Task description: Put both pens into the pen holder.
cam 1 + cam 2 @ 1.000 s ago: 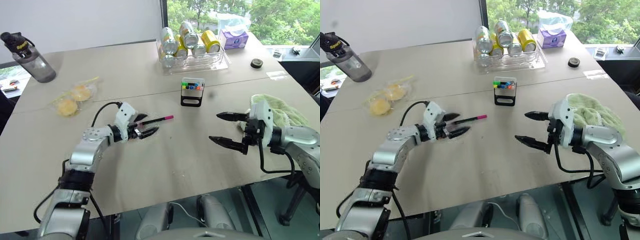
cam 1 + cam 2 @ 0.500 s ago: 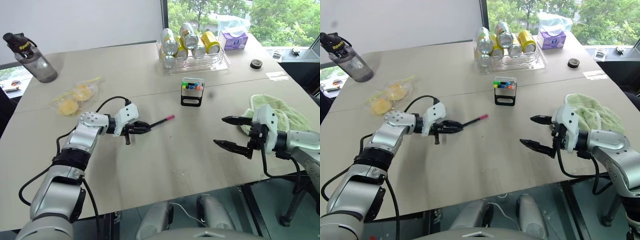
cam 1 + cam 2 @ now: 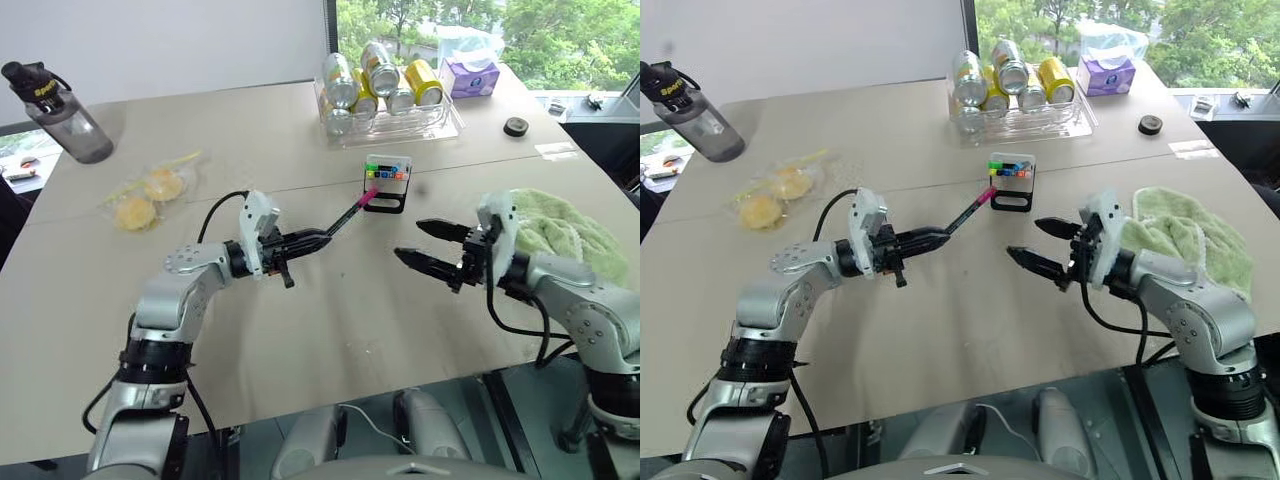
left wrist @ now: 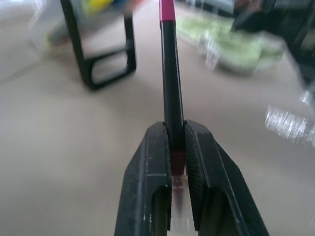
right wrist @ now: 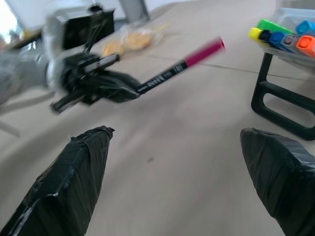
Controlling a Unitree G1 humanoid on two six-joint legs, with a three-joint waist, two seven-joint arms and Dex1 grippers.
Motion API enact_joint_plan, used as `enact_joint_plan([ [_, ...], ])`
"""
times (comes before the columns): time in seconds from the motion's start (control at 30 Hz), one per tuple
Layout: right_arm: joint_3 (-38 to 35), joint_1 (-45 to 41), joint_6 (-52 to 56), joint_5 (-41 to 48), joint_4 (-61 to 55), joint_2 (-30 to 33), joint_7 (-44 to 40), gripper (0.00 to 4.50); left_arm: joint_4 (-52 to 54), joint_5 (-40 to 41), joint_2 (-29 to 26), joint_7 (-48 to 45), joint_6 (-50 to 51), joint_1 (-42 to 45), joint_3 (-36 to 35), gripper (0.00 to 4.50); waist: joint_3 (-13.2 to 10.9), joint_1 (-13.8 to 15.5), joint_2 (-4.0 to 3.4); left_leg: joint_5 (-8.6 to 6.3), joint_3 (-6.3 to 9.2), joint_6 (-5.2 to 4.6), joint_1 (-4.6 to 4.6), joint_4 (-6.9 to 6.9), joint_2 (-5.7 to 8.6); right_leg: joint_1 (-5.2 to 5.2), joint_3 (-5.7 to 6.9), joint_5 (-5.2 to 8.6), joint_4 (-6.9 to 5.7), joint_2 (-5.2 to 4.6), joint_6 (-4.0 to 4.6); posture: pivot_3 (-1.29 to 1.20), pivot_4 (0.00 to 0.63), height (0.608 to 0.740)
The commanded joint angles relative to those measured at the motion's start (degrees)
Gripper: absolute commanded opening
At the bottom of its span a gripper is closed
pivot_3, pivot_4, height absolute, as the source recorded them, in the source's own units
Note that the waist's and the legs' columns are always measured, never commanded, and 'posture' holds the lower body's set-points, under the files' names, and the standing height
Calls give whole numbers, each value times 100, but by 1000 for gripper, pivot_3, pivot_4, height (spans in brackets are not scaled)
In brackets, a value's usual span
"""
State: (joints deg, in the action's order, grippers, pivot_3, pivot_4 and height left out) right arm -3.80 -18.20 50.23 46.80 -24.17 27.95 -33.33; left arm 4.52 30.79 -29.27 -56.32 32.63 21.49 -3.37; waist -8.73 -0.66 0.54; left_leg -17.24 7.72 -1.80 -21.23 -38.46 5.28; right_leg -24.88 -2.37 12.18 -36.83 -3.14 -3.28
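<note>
The left gripper (image 3: 312, 239) is pinched on the rear part of the pink pen (image 3: 345, 218), which it holds clear of the surface (image 3: 330, 330), sloping up toward the holder (image 3: 386, 183). The pink cap leads and sits just beside the holder's near edge, below its white rim. The left wrist view shows both fingers (image 4: 150, 162) pressed flat against the black barrel some way ahead of its tail end, so most of the pen sticks out ahead of the grip.

The pen looks light, stiff and smooth. A slim round barrel held so far back could swivel or slide between the pads if its tip bumps the rim, so a hold nearer the middle would probably give steadier aim. The holder also looks light and open-framed, already carrying a row of coloured caps; a sideways nudge might shift or tip it.

The right gripper (image 3: 430, 247) hangs spread wide and empty, just right of the holder and in front of the green towel (image 3: 560, 232). I can see blue-capped pens in the holder.
</note>
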Motion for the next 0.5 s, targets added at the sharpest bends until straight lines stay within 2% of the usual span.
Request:
enact_joint_plan([
  [0.03,-479,-274,479,843,32,-616,888,4500,889,749,446,542,537,-195,-171,50,0,1,0,0,0,0,0,-1,0,0,0,0,-1,0,0,0,150,739],
  [0.17,-707,-621,679,1522,198,-1302,1679,4500,1294,927,792,894,742,-410,46,50,1,-7,-2,1,-3,1,5,1,0,0,-2,0,-6,3,1,0,150,739],
  [0.3,-658,-793,779,1798,183,-1504,1966,4500,1390,881,953,1024,743,-454,305,50,1,-9,-3,1,-5,1,6,1,1,0,-2,0,-7,3,1,0,150,739],
  [0.4,-582,-847,785,1813,221,-1514,2043,3655,1402,841,1031,1089,699,-459,453,0,2,-7,-3,1,-6,1,6,1,2,0,-1,0,-7,3,1,0,150,739],
  [0.5,-559,-899,759,1811,250,-1520,2059,2248,1398,827,1103,1136,665,-466,506,0,2,-9,-4,1,-7,1,7,1,2,0,-1,0,-7,4,1,0,150,739],
])
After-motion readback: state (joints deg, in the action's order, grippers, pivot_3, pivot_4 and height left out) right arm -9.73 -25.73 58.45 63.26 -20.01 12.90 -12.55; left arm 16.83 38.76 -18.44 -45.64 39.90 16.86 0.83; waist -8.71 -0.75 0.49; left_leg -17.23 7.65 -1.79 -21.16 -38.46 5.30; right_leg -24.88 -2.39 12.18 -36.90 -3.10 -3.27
